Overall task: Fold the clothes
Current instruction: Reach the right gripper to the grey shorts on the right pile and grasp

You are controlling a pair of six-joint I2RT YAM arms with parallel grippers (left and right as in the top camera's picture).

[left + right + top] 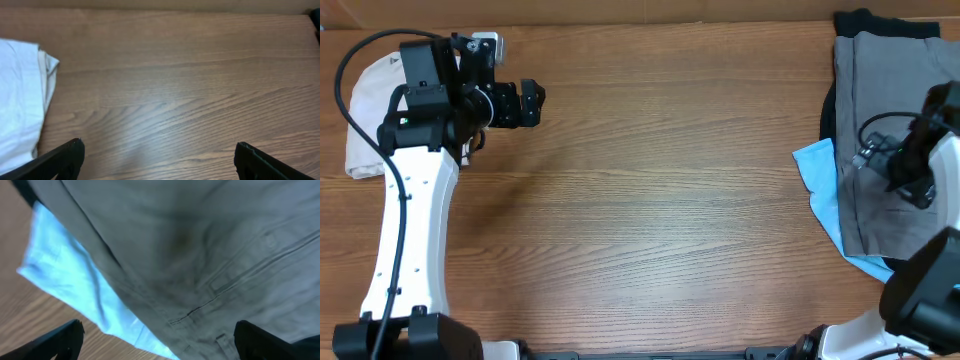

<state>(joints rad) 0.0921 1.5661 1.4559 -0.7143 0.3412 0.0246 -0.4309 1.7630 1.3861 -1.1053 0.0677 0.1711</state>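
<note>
The grey shorts lie at the table's right edge on top of a pile, partly under my right arm. In the right wrist view the grey shorts fill most of the frame, with pocket seams showing. My right gripper hovers over them, open and empty, its fingertips wide apart above the shorts' edge. My left gripper is at the far left of the table, open and empty over bare wood.
A light-blue garment and a black garment lie under the shorts; the blue one also shows in the right wrist view. A cream-white folded garment lies at the far left, also in the left wrist view.
</note>
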